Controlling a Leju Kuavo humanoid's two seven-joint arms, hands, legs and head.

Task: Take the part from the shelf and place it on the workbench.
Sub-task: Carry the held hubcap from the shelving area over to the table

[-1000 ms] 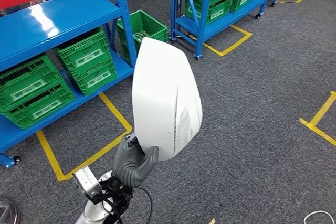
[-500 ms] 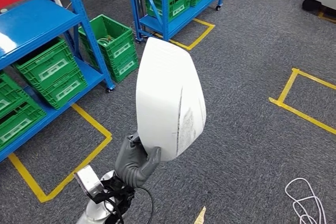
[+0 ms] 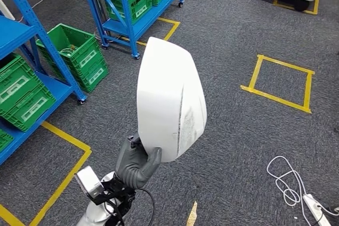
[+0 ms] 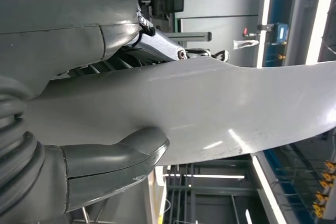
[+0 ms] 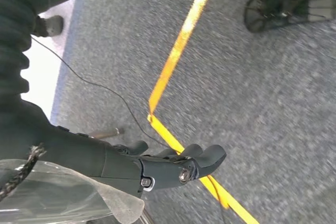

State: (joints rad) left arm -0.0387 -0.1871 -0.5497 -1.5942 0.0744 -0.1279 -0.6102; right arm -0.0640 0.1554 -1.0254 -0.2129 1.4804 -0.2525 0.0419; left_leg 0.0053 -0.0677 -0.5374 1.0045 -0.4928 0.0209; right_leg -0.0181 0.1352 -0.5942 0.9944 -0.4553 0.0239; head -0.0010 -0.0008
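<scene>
Since a second ago our view has swung right: blue shelving (image 3: 24, 62) now sits far left, open grey carpet (image 3: 248, 130) ahead. Our left hand (image 3: 135, 163) grips the white part (image 3: 170, 99) by its near edge, upright. Our right hand (image 5: 174, 167) hangs with fingers extended, holding nothing.

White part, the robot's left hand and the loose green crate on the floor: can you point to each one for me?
White part (image 3: 170, 96), head view: middle of its curved face.
Left hand (image 3: 134, 165), head view: grey palm gripping the part's lower edge.
Green crate (image 3: 86, 59), head view: its labelled side wall.
</scene>
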